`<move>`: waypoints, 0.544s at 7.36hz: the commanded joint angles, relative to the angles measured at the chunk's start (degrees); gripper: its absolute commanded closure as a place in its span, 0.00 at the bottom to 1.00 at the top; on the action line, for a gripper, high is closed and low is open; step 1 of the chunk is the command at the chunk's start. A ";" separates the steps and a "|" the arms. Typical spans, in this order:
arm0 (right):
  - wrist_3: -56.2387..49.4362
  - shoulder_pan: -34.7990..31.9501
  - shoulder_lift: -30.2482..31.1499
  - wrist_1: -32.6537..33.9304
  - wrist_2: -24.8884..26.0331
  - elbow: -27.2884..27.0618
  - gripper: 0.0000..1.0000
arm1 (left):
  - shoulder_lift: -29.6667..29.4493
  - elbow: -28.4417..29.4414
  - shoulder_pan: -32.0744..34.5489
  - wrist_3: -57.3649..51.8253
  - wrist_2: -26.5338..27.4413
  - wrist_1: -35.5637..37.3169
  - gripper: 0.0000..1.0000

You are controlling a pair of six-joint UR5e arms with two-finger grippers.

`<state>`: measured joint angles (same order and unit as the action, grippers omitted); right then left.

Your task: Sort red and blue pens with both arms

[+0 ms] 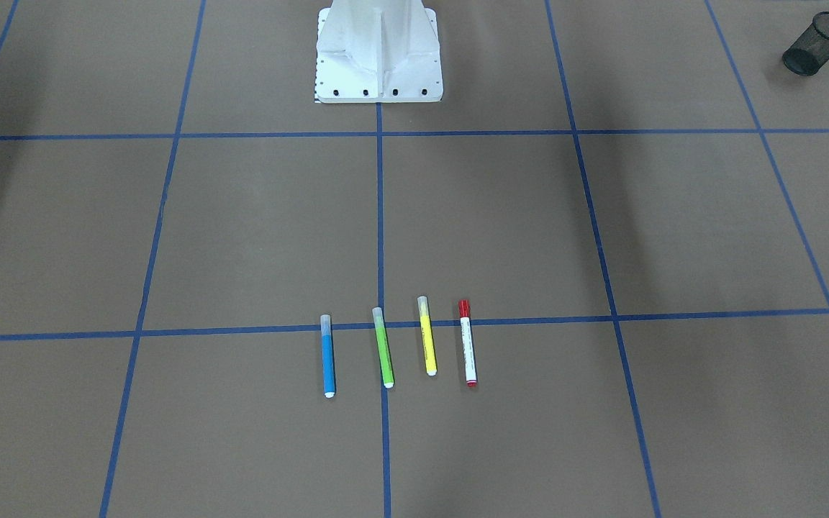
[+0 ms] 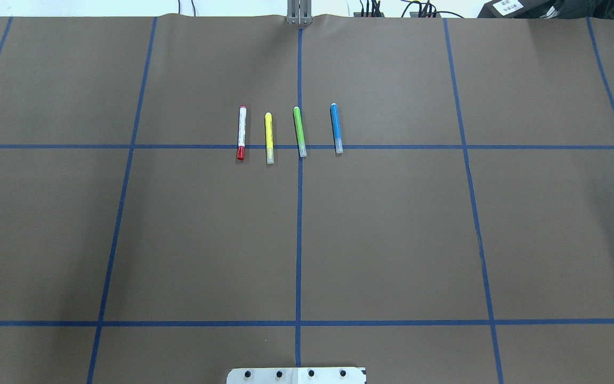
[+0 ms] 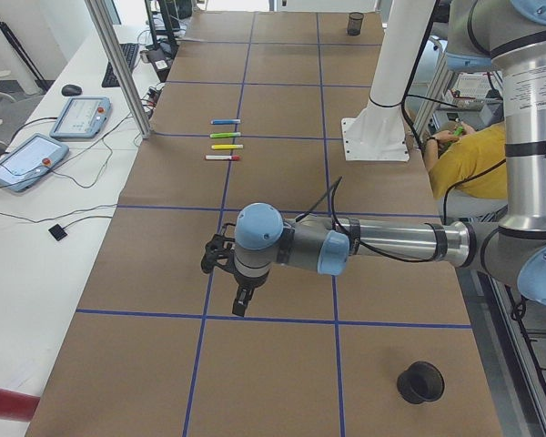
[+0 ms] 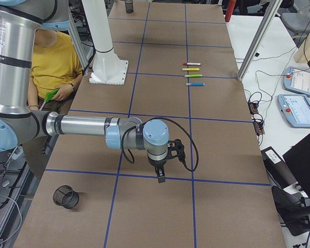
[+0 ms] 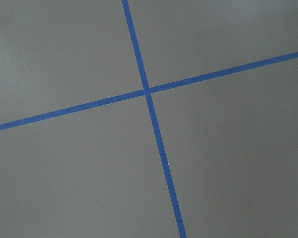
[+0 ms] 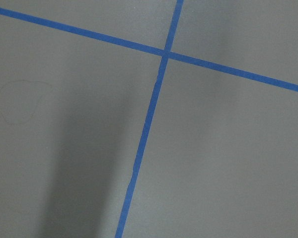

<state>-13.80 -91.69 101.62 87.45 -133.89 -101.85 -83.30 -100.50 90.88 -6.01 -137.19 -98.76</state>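
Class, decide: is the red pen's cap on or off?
On. The red pen lies flat, its red cap seated on the white barrel's end.

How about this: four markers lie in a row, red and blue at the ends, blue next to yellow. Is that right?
Not quite: the blue pen lies next to the green marker, not the yellow marker. The overhead exterior view shows it.

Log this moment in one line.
stage: no pick yet | red pen: row's left end | blue pen: row's right end | left gripper: away from pens, state unclear | right gripper: same
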 commanded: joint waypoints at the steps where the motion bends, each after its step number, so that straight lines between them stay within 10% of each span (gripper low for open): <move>1: 0.09 0.02 -1.33 -3.23 0.03 0.34 0.00 | -3.01 2.42 -0.44 2.14 -2.47 -0.55 0.00; 4: 5.96 0.02 -3.88 -3.60 -0.40 0.17 0.00 | -4.93 1.28 -2.44 2.50 -3.95 -6.96 0.00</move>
<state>-10.80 -91.67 98.53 84.09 -134.11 -101.49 -86.72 -98.82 90.00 -3.85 -140.26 -103.62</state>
